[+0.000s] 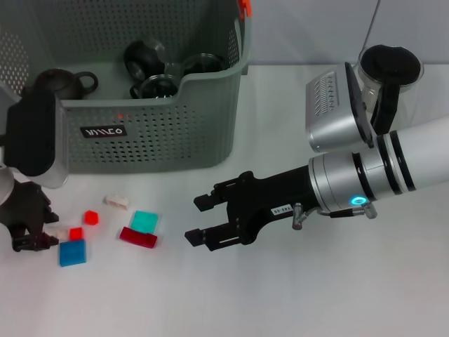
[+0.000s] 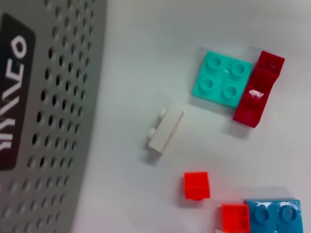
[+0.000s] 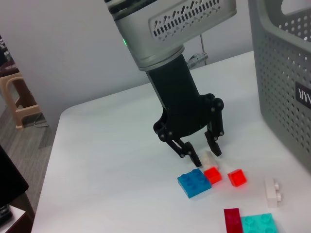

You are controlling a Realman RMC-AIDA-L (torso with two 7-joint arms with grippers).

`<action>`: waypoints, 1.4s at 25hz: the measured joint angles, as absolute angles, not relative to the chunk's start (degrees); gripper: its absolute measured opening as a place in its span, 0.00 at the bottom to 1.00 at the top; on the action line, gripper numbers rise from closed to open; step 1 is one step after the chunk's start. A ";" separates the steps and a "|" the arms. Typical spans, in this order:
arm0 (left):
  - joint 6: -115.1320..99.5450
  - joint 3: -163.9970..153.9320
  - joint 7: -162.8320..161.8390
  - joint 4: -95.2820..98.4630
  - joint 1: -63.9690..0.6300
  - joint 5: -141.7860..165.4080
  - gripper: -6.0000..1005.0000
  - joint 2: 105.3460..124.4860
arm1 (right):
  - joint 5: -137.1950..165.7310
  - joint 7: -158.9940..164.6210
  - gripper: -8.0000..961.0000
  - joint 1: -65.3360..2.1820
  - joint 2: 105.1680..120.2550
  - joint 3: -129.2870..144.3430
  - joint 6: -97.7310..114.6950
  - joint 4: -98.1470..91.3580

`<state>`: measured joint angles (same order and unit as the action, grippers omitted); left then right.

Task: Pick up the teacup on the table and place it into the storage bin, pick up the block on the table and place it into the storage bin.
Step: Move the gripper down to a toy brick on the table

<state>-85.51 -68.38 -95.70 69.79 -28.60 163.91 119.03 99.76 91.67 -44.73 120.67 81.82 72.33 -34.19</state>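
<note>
1. Nearest, our left tool (image 3: 200, 154) sits spread over a pale block (image 3: 209, 158) beside the blue block (image 1: 72, 252).
2. Right tool (image 1: 200, 219) hangs spread above the counter (image 1: 316, 281).
3. Farther back, the storage bin (image 1: 161, 126) holds dark teacups (image 1: 144, 60).

grey-green perforated storage bin (image 1: 161, 133), teal block (image 1: 145, 221)

Both grippers' fingers (image 1: 200, 219) apart, empty
</note>
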 joint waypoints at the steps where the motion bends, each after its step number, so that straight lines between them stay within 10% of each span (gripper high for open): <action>1: -85.59 -68.38 -95.80 69.79 -28.62 163.92 0.28 119.01 | 99.76 91.67 0.72 -44.78 120.67 81.83 72.33 -34.19; 8: -85.15 -68.64 -95.88 69.48 -28.68 163.92 0.47 119.00 | 99.76 91.67 0.72 -45.09 120.67 81.82 72.33 -34.27; 35: -84.26 -68.82 -96.29 66.35 -30.31 163.91 0.33 118.05 | 99.76 91.67 0.72 -45.02 120.67 81.73 72.33 -34.19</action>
